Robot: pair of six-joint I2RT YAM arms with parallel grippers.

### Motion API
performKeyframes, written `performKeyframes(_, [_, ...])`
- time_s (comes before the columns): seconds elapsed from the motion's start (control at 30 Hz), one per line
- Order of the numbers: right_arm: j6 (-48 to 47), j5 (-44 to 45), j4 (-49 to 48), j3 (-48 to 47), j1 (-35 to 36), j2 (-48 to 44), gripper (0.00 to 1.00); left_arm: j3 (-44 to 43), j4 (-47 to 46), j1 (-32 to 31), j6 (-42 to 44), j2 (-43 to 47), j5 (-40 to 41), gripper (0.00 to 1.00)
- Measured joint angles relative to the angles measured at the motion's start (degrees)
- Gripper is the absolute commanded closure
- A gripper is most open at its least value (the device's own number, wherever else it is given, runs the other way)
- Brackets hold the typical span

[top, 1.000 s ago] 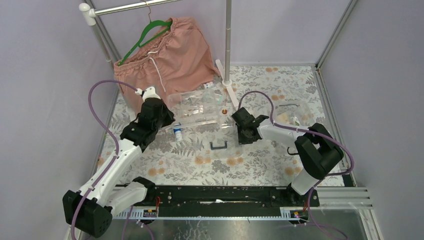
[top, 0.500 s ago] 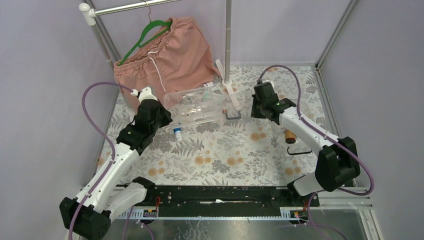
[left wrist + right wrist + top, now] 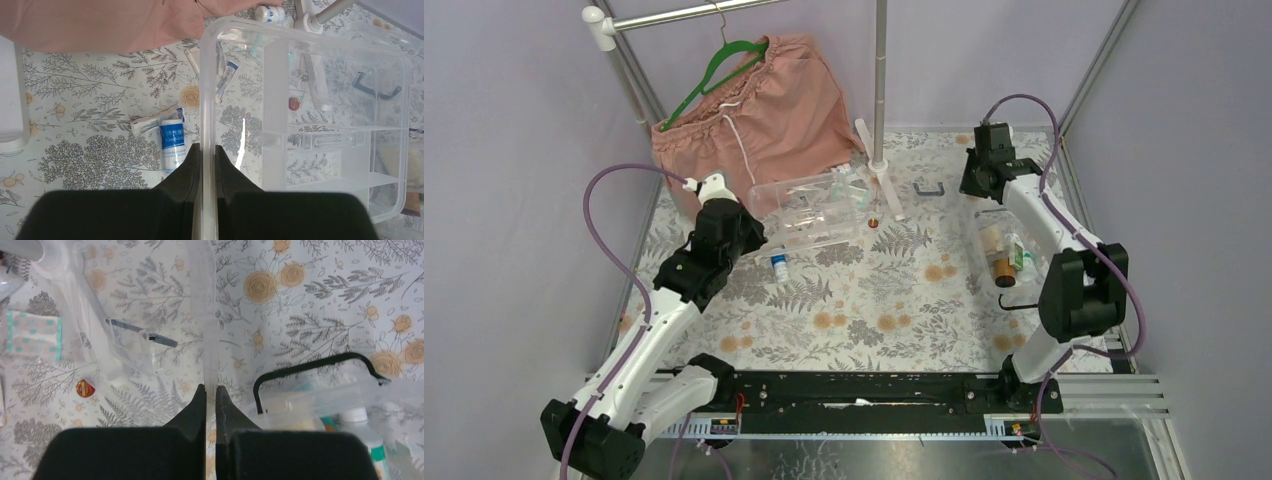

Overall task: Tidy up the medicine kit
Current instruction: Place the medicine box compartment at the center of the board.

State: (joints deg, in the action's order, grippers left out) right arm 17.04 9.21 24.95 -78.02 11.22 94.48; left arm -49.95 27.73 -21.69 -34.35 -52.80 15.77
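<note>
Two-handed, far end of the table [image 3: 874, 300]: with left gripper [image 3: 206, 150] clamped on the rim of the box [image 3: 305, 37] and right gripper [image 3: 210, 390] pinching the clear lid [image 3: 206, 315] edge-on, lay it flat, away from the loose bottles, then release.

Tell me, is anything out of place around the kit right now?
Yes. A blue-and-white tube lies on the table outside the clear box, beside the wall that the left gripper clamps. A small red cap sits loose on the cloth, and a brown bottle lies on its side at the right.
</note>
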Motion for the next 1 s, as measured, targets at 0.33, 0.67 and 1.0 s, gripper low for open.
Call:
performKeyframes(0.33, [-3.2, -2.0, 1.6, -11.4, -3.2, 12.9, 0.98, 0.0, 0.0, 0.0, 0.0, 0.0, -0.3, 0.96])
performKeyframes(0.67, [-4.4, -1.9, 6.6, -16.1, -3.5, 19.5, 0.62, 1.5, -1.0, 0.0, 0.6, -2.0, -6.3, 0.96])
performKeyframes(1.0, [-4.2, -0.9, 8.7, -17.7, -3.6, 17.7, 0.46, 8.2, -4.9, -2.6, -1.6, -4.2, -10.3, 0.98])
